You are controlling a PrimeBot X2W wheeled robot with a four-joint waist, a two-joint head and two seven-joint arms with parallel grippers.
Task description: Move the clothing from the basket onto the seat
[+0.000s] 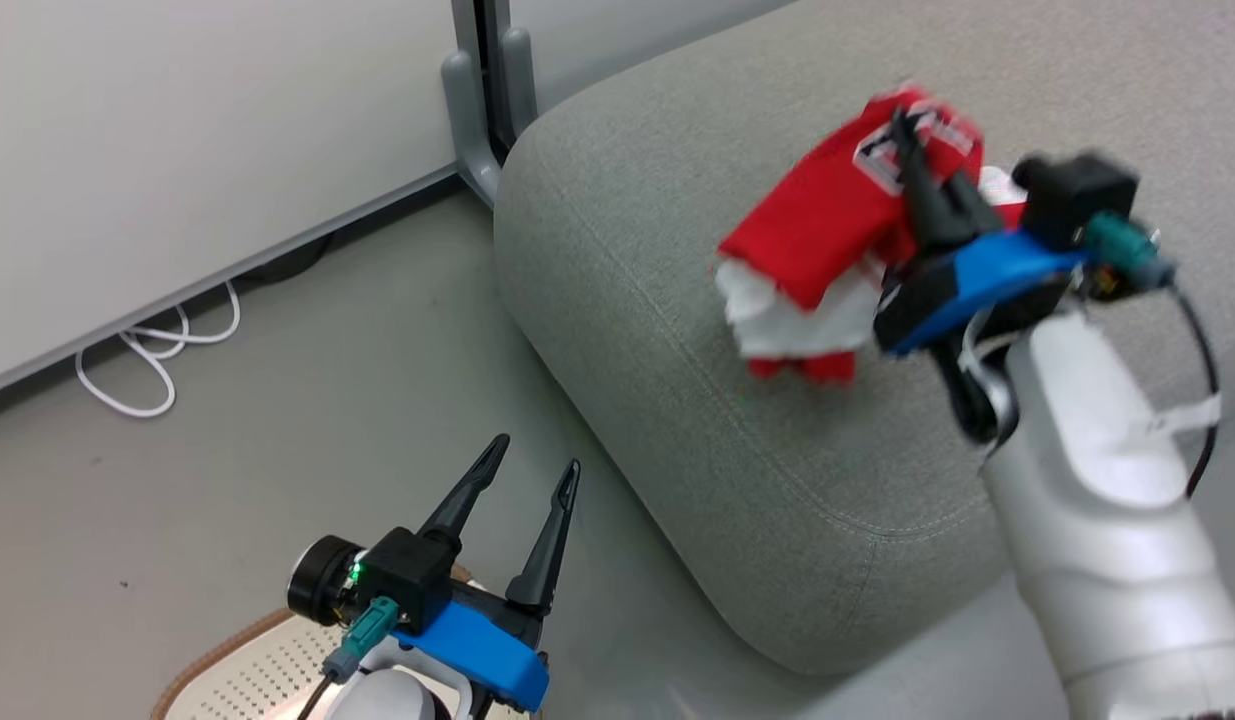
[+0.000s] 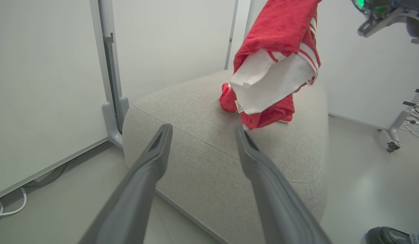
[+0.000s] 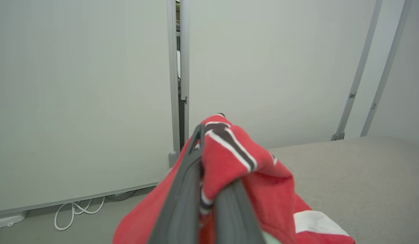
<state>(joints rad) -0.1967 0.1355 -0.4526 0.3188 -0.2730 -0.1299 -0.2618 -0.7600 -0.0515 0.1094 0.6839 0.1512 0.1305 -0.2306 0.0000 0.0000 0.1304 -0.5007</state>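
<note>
Above the seat (image 1: 697, 400), near its rounded front corner, your right gripper (image 1: 922, 165) has its two dark fingers pinched together on the clothing (image 1: 817, 215), a red garment with white trim and a patch of black-and-white lettering by the fingertips. The fabric hangs in a bunch below the grip, and in the left wrist view its lowest folds hang clear of the grey cushion, where another red garment already lies. Your left gripper (image 1: 537, 460) hangs low over the floor beside the seat, jaws spread wide and holding nothing, with a corner of the basket (image 1: 247, 670) just beneath its wrist.

You look to be at the placing step for this garment: carried across, not yet let go. The next move likely calls for lowering the right arm until the cloth piles on the cushion well inside the seam, then parting the fingers and lifting straight up so that no fold snags. Too little of the basket shows to tell whether more clothing waits in it, so check there before you call it done
</note>
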